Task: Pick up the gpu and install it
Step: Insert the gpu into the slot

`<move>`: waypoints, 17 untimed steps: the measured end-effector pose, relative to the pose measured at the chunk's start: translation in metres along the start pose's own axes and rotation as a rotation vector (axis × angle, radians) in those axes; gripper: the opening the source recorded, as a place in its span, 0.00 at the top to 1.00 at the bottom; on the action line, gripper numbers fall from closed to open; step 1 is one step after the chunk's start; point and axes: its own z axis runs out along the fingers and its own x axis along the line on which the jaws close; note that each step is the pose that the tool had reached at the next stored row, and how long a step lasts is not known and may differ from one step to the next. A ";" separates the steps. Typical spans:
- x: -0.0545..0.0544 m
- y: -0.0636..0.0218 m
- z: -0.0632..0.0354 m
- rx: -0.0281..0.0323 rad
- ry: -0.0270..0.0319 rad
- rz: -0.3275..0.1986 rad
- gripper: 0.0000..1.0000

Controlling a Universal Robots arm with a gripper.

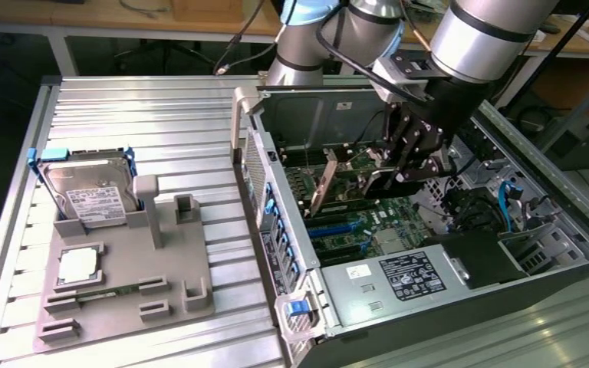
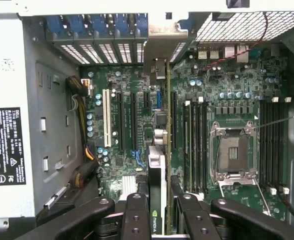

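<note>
The arm (image 1: pixel 484 31) slanted down from above the open computer case (image 1: pixel 478 303), wrist directed into the case interior, where the gripper (image 1: pixel 405 157) hung over the case floor, its dark fingers (image 2: pixel 137 215) clamped against both faces of the gpu (image 2: pixel 157 172).

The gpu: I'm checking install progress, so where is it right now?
On the exterior view's right, inside the open computer case, the gpu is gripped edge-on in the pincer, over the motherboard.

We are in a robotics lab, probably: a ribbed aluminium table (image 1: pixel 151 115), wooden benches (image 1: pixel 90 15) behind, an opened computer case (image 1: pixel 459 307) beneath the arm (image 1: pixel 478 31).
</note>
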 end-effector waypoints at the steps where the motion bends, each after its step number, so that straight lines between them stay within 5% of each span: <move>1: 0.000 0.0000 0.0009 0.0000 0.0000 0.000 0.73; 17: -0.002 -0.0003 0.0197 0.0000 0.0001 0.000 0.73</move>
